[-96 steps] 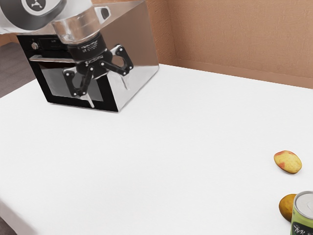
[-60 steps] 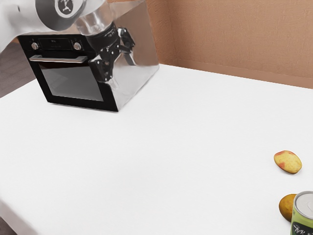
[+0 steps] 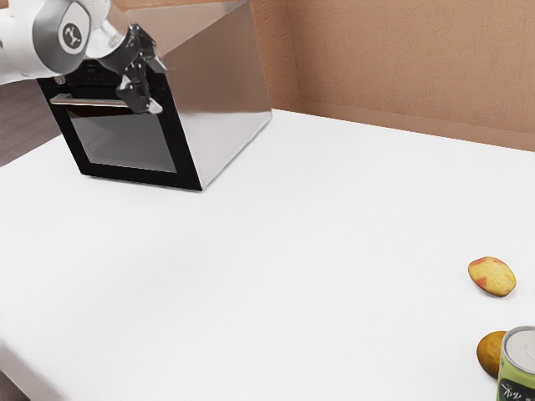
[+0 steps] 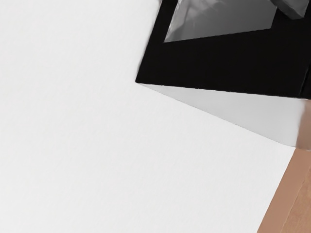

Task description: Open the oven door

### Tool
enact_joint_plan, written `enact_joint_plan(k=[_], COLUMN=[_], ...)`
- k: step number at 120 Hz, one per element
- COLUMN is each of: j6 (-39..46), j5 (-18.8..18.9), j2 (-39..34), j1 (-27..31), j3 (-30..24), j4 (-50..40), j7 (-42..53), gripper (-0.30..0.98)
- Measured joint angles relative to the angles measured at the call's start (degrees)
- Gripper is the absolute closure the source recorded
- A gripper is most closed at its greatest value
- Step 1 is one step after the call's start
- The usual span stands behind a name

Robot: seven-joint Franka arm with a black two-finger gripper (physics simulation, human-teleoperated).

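The hand (image 3: 156,88) hovers near the oven handle (image 3: 88,103).

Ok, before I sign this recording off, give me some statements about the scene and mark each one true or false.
1. The oven door is closed. True.
2. The gripper is shut on the can. False: the gripper is open, up at the front of the oven, and the can stands well away from it.
3. The door's handle runs along its upper part. True.
4. The red-and-yellow fruit lies on top of the oven. False: the red-and-yellow fruit is on the white table.
5. The can partly hides the brown fruit in the exterior view. True.
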Motion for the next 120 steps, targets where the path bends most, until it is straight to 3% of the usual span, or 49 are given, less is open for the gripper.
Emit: enact_joint_plan(k=[39, 69, 80, 120], j6=[2.5, 2.9, 3.0, 11.3], j5=[-1.3, -1.2, -1.0, -0.8], j2=[0.9, 2.2, 3.1, 8.2], j1=[0.7, 9.9, 14.8, 16.1], j3=[-0.3, -0.3, -3.2, -6.7], j4=[-1.5, -2.6, -1.8, 1.9], j7=[-1.6, -1.4, -0.5, 5.2], gripper=[0.0, 0.0, 0.0, 0.0])
